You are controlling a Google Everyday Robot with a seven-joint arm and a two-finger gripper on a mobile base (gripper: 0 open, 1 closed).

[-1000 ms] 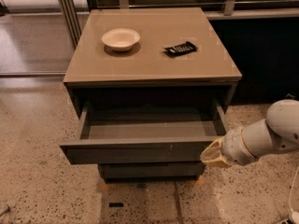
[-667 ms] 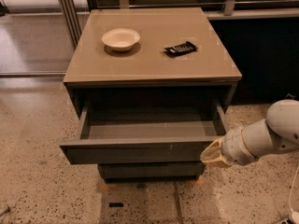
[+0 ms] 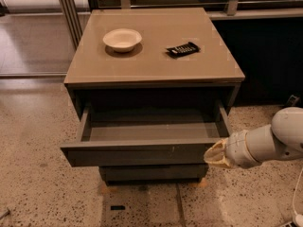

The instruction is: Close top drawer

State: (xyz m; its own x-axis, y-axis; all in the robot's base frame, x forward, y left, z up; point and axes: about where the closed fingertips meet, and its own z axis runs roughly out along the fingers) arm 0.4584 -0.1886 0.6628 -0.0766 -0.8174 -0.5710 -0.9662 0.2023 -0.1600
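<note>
The top drawer [image 3: 142, 154] of the grey-brown cabinet stands pulled far out, its wide flat front facing me and its shallow inside empty. My gripper [image 3: 216, 155] is at the right end of the drawer front, at its right corner, on the white arm [image 3: 265, 143] that comes in from the right.
On the cabinet top [image 3: 156, 67] sit a white bowl [image 3: 122, 39] and a small black object [image 3: 182, 49]. A lower drawer front [image 3: 151, 172] shows under the open one. Speckled floor [image 3: 42, 188] lies all around. A dark wall is at the right, metal posts at the back left.
</note>
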